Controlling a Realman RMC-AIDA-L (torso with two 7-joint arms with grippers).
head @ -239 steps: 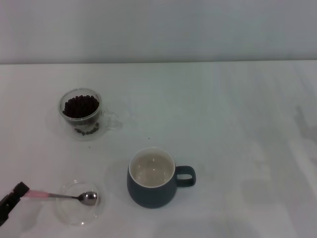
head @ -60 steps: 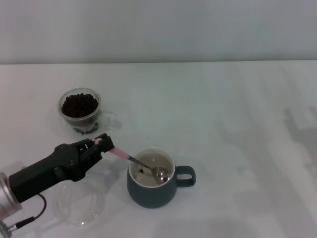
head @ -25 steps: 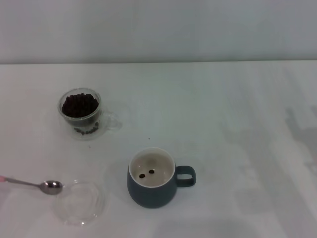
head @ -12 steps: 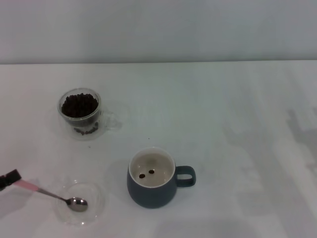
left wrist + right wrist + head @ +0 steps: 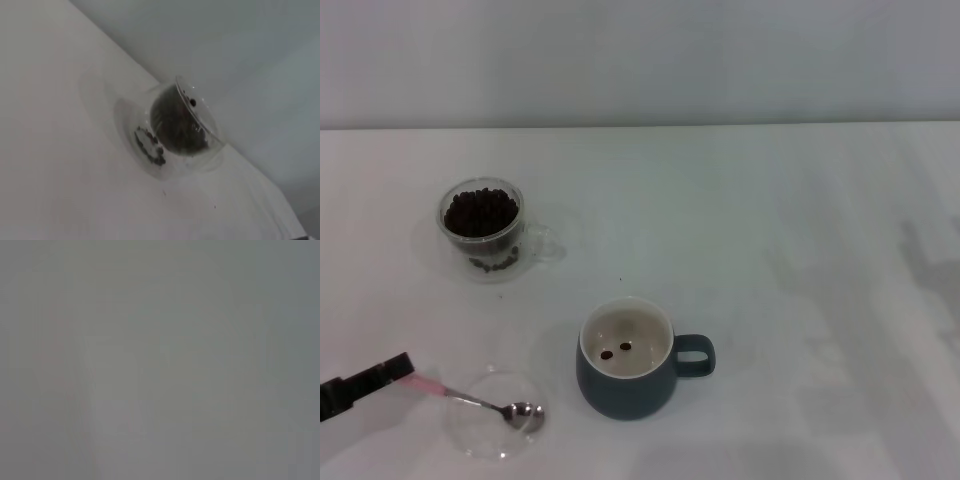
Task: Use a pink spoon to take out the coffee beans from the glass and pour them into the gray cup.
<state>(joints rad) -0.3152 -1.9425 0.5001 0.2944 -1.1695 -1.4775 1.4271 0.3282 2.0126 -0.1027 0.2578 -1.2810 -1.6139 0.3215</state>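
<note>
Pink-handled small teaspoon with a shiny metal bowl, the pink spoon (image 5: 480,402), sits at the lower left of the head view: handle end pinched in the black left gripper (image 5: 402,368), fingers closed on it; metal bowl inside the flat clear round glass dish (image 5: 492,416), near its right rim, looks empty. Can't tell if the bowl touches the dish floor or hangs just above it. Only the gripper tip and a short stretch of dark arm show, entering from the left frame edge. Small clear double-walled glass cup with a side handle, the glass (image 5: 487,230), is at upper left, well apart from the spoon, upright, holding a heap of dark brown coffee beans (image 5: 481,211). Rounded dark blue-gray ceramic mug with cream-white inside, the gray cup (image 5: 626,359), is at lower centre, handle pointing frame right, just beside the dish; two beans lie on its floor. All sit on a white table (image 5: 770,260). Left wrist view shows the glass (image 5: 175,131) only, filling mid-frame, bean heap (image 5: 176,124) visible through the wall plus its reflection at the base; no spoon, dish or mug there, no fingers either. Right wrist view is a flat gray blank, nothing readable; right gripper appears in no view.
</note>
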